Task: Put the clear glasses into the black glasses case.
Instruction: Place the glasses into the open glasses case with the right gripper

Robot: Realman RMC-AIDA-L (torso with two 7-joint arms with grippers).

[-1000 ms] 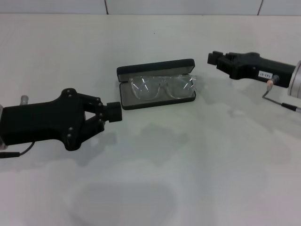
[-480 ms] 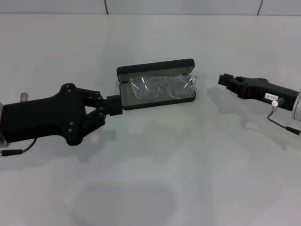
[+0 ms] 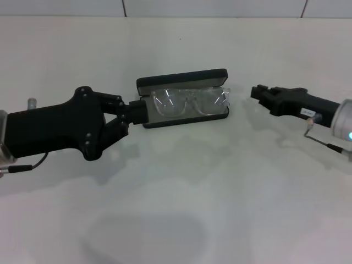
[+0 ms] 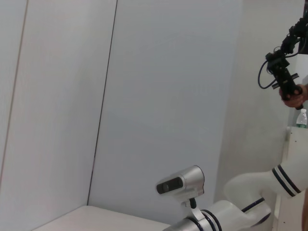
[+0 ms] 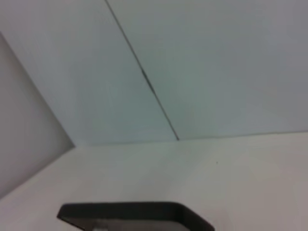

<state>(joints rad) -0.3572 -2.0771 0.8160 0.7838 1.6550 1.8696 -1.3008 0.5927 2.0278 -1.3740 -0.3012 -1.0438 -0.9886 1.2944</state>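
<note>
Inside the open black glasses case (image 3: pixel 184 98) lie the clear glasses (image 3: pixel 190 102); the left gripper (image 3: pixel 137 111), now well above the case's left end, looks nearly closed, the right gripper (image 3: pixel 257 92) unclear.

White surface (image 3: pixel 181 198), plain and matte, runs back to a pale wall. Only one thing sits directly on it: the black glasses case (image 3: pixel 184 99), lying open near the middle toward the back, lid raised on the far side. The clear glasses (image 3: pixel 190 102) lie inside the case, not on the surface itself. Case edge also shows in the right wrist view (image 5: pixel 134 214).
</note>
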